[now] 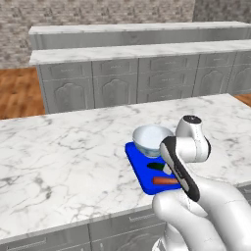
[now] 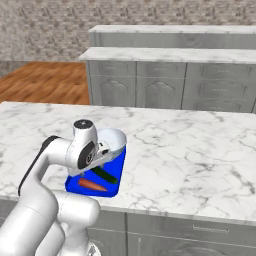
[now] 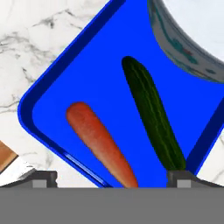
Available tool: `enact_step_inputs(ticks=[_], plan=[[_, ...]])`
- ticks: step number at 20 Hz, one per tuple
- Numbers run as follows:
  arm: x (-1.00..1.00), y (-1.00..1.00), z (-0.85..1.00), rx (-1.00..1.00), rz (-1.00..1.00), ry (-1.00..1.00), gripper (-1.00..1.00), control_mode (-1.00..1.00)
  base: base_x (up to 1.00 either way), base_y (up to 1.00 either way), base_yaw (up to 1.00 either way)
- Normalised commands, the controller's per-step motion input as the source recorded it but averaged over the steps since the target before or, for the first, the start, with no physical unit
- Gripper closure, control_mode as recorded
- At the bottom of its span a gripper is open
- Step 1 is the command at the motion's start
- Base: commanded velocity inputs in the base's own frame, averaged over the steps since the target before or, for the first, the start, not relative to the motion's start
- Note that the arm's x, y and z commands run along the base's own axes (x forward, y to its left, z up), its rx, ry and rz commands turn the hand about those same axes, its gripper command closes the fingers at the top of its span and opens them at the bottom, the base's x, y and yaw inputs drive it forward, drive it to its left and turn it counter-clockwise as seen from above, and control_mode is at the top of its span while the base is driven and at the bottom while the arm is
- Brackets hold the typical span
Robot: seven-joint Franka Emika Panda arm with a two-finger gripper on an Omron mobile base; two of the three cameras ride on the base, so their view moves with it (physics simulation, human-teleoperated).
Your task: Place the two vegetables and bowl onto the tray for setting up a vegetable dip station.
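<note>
The bright blue tray (image 1: 141,172) (image 2: 116,167) (image 3: 87,74) lies near the front edge of the marble island. On it, side by side, rest a dark green cucumber (image 1: 157,166) (image 2: 105,175) (image 3: 153,118) and an orange-red carrot (image 1: 165,181) (image 2: 91,185) (image 3: 100,140). The pale bluish-white bowl (image 1: 151,138) (image 2: 113,140) (image 3: 183,39) stands upright on the tray's far end. My gripper (image 3: 113,179) hovers above the tray's near end, open, with nothing between its fingers. Neither vegetable touches the fingertips (image 3: 43,178).
The marble island top (image 1: 63,157) (image 2: 190,155) stretches wide to both sides of the tray. Its front edge runs just below the tray. A second counter with grey cabinets (image 1: 122,83) (image 2: 165,85) stands behind, across a strip of wooden floor (image 2: 45,82).
</note>
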Motion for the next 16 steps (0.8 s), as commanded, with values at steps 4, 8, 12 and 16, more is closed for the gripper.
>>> enact_step_inputs(ticks=[4,8,12,16], plan=[[-0.13,0.04,0.08,-0.02,-0.25,0.01,-1.00,-1.00,0.00,0.00,0.00],[-0.20,0.02,0.19,-0.01,-0.20,0.00,-1.00,-1.00,0.00,0.00,0.00],[-0.17,0.00,0.18,-0.02,-0.16,0.00,-1.00,-1.00,0.00,0.00,0.00],[-0.33,0.00,0.02,0.00,-0.17,-0.04,-1.00,-1.00,0.00,0.00,0.00]])
